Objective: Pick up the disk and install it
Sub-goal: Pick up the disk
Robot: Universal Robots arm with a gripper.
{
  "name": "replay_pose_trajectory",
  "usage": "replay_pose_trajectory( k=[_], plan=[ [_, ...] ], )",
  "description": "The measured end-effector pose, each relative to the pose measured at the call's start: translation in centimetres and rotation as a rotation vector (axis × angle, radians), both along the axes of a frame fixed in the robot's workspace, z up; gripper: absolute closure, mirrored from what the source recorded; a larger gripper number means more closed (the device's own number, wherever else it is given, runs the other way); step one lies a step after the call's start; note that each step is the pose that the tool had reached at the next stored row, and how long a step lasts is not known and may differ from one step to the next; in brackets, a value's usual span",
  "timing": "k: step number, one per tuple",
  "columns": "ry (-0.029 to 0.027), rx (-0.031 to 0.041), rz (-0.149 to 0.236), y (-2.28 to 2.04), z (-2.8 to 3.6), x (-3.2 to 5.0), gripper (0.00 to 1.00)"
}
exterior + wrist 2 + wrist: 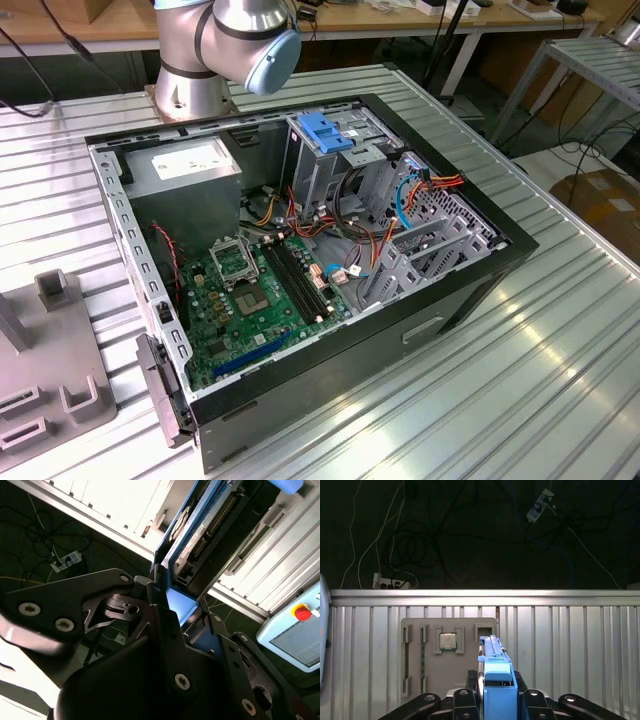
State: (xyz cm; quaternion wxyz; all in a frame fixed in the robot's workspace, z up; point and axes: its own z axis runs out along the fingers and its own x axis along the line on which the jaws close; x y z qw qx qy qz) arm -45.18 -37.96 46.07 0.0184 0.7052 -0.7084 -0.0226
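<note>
Gripper [497, 702] pinching the disk [496, 675].
Blue-railed disk clamped between both fingers; grey tray [415, 672] holding a chip [448, 641] lies on the ribbed bench [570, 645] beyond the disk.

You are seeing one disk [497, 682] in the pincer [498, 696], one tray [415, 660] beyond it, one chip [448, 641], one computer case [450, 330].

Disk [498, 692] rails: smooth plastic, prob.

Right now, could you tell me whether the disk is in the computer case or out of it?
Out: in both wrist views the gripper is shut on the disk, held edge-on over the grey parts tray.
</note>
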Motion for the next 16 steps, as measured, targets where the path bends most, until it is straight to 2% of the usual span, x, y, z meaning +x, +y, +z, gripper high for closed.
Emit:
replay_pose_trajectory(
  k=[4, 8, 16],
  plan=[
    [0.0008, 0.0000, 0.000, 0.00, 0.40, 0.02, 0.63],
    [0.0023, 0.0000, 0.000, 0.00, 1.38, 0.04, 0.63],
    [0.0043, 0.0000, 0.000, 0.00, 2.39, 0.07, 0.63]
  ],
)
